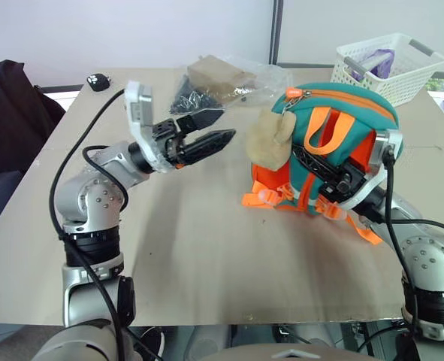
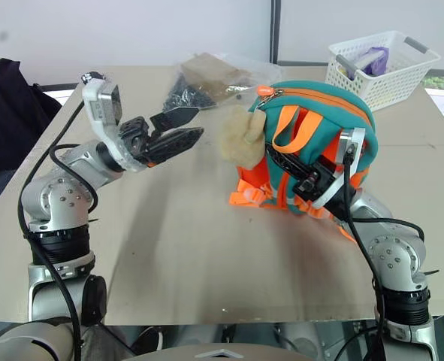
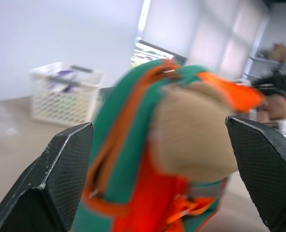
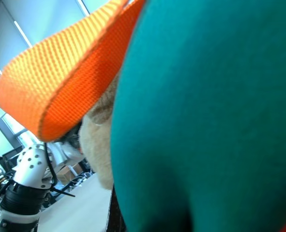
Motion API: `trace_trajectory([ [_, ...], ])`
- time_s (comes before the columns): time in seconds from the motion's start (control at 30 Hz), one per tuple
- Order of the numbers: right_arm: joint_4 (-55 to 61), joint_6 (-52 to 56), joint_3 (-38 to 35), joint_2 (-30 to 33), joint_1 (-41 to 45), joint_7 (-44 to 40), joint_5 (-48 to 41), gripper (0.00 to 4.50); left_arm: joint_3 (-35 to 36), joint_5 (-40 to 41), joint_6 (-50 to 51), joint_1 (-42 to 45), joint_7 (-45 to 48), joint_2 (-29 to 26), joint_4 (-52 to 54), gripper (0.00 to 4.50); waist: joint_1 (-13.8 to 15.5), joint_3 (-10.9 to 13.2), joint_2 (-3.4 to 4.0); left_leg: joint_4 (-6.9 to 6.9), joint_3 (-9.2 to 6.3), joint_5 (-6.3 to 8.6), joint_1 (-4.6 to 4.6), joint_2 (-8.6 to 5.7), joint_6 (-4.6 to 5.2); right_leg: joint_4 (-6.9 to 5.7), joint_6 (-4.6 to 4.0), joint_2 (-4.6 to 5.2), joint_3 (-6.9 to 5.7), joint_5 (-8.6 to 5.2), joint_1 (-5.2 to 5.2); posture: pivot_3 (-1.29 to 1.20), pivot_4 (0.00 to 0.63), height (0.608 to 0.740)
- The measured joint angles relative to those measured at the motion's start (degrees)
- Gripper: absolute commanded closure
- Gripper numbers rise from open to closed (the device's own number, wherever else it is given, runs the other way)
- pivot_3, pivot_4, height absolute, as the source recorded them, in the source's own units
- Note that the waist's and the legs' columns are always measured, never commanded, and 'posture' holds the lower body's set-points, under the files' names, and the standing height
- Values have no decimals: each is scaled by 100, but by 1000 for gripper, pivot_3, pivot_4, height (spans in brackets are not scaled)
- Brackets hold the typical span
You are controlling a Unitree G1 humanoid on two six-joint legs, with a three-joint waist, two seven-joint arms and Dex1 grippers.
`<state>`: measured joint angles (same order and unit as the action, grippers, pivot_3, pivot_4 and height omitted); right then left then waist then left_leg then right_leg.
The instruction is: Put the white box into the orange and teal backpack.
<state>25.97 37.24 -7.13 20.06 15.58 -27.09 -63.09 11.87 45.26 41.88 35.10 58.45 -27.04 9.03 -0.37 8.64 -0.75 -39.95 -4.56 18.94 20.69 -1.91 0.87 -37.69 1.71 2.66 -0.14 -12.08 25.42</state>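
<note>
The orange and teal backpack (image 1: 345,105) stands upright at the table's right, its tan plush toy (image 1: 270,139) hanging on the side toward my left arm. My right gripper (image 1: 315,167) is shut on the backpack's front, below an orange webbing strap (image 4: 60,77). My left gripper (image 1: 226,125) hovers above the table a short way from the plush toy, open and empty, pointing at the backpack. In the left wrist view its fingers (image 3: 55,183) frame the plush toy (image 3: 196,130). The white box is out of view.
A white lattice basket (image 1: 387,68) holding something purple stands at the back right. A clear plastic bag (image 1: 218,83) with tan and dark contents lies at the back middle, a small black object (image 1: 98,81) at the back left. The tan table (image 1: 206,248) has bare room in front.
</note>
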Motion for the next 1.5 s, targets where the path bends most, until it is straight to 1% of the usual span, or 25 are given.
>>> trace_trajectory([
  [0.17, -14, 9, 40, -15, 108, 18, 16, 4500, -721, -362, -246, 160, -215, 239, -29, 45, -45, 0, 0, -3, 3, -1, -3, 3, -2, -11, -2, -9, 4, 1, 2, 0, 150, 725],
  [0.27, -14, 12, 40, -16, 121, 83, 15, 4500, -1000, -645, -530, 256, -160, 227, -215, 45, -47, 0, 0, -3, 8, -1, -3, 3, -1, -11, -3, -10, 5, 0, 3, 0, 150, 725],
  [0.37, -7, 16, 40, -18, 121, 140, 12, 4500, -1049, -667, -608, 256, 17, 229, -333, 45, -42, 0, 0, -4, 7, -1, -1, 3, -1, -8, -2, -9, 3, 1, 3, 0, 150, 725],
  [0.5, 12, 16, 40, -17, 120, 208, 11, 4500, -1004, -451, -511, 256, 133, 217, -334, 45, -42, 0, 0, -6, 6, -1, 0, 3, -1, -8, -2, -8, 4, 1, 3, 0, 150, 725],
  [0.57, 23, 16, 40, -17, 120, 239, 11, 4500, -970, -397, -465, 255, 133, 202, -359, 546, -44, 0, 0, -5, 6, -1, 0, 4, -1, -9, -2, -9, 4, 1, 3, 0, 150, 725],
  [0.63, 28, 16, 40, -15, 120, 251, 11, 4500, -924, -335, -446, 255, 155, 131, -432, 1193, -46, 0, 0, -6, 7, -1, -1, 4, -1, -9, -2, -10, 3, 1, 3, 0, 150, 725],
  [0.67, 29, 22, 43, -15, 120, 254, 10, 4500, -859, -317, -455, 256, 207, 98, -558, 1777, -46, 0, 0, -6, 8, 0, -2, 4, -1, -10, -2, -12, 1, 1, 3, 0, 150, 725],
  [0.77, 29, 47, 43, -7, 120, 263, 8, 4500, -697, -302, -519, 256, 314, -45, -980, 3089, -47, 0, 0, -6, 9, -1, -2, 4, -1, -10, -2, -35, -3, 0, 3, 0, 150, 725],
  [0.83, 30, 58, 43, -7, 120, 265, 5, 4500, -689, -316, -529, 252, 347, -56, -1049, 3867, -43, 0, 0, -7, 8, 0, 1, 4, 0, -8, -2, -34, -1, 1, 3, 0, 150, 725],
  [0.9, 30, 69, 43, -7, 120, 266, 0, 4500, -730, -362, -586, 223, 384, -70, -1045, 4287, -42, 0, 0, -7, 9, 0, 1, 4, 0, -7, -2, -32, 1, 1, 3, 0, 150, 725],
  [1.0, 31, 80, 43, -9, 120, 283, -1, 4500, -756, -545, -762, 155, 341, -79, -1157, 4339, -44, 0, 0, -7, 8, 0, -1, 6, 0, -9, -2, -15, 8, 1, 3, 0, 150, 725],
  [1.13, 50, 84, 43, -9, 114, 321, -3, 4500, -642, -715, -1033, 157, 213, -110, -1565, 4340, -49, 0, 0, -7, 8, 0, -3, 8, -1, -11, -4, -18, 5, 1, 3, 0, 150, 725],
  [1.23, 106, 83, 27, 2, 72, 352, -15, 4500, -424, -887, -1272, 206, 55, -307, -1986, 4340, -54, 0, 0, -7, 8, 0, -3, 8, 0, -10, -4, -19, 1, 1, 4, 0, 150, 725],
  [1.27, 131, 82, 19, 13, 36, 350, -14, 4500, -416, -1076, -1446, 252, 13, -413, -2179, 4340, -48, 0, 0, -7, 7, 0, -2, 8, 0, -10, -4, -19, -1, 1, 4, 0, 150, 725],
  [1.33, 154, 63, 5, 18, -43, 349, -7, 4500, -848, -1833, -2041, 222, 26, -696, -2479, 4341, -40, -2, 4, -6, 10, 0, -4, 2, 1, -8, -3, -19, -3, 1, 2, 0, 150, 725],
  [1.37, 155, 59, 5, 17, -61, 348, -3, 4500, -1030, -2062, -2201, 176, 27, -705, -2564, 4346, -37, -2, 4, -6, 12, 1, -4, 0, 1, -8, -3, -19, -3, 1, 2, 0, 150, 725],
  [1.47, 169, 33, 5, 17, -88, 337, 3, 4500, -2104, -3109, -2825, -94, 88, -724, -2968, 4351, -31, -3, 2, -7, 12, 1, -3, -2, 2, -6, -2, -19, -1, 2, 2, 0, 150, 725],
  [1.5, 168, 28, -7, 24, -142, 334, 10, 4500, -2192, -3248, -2996, -146, 154, -754, -2893, 4351, -32, -7, -7, -7, 8, 1, -2, 3, 2, -7, -3, -13, 3, 1, 2, 0, 150, 725],
])
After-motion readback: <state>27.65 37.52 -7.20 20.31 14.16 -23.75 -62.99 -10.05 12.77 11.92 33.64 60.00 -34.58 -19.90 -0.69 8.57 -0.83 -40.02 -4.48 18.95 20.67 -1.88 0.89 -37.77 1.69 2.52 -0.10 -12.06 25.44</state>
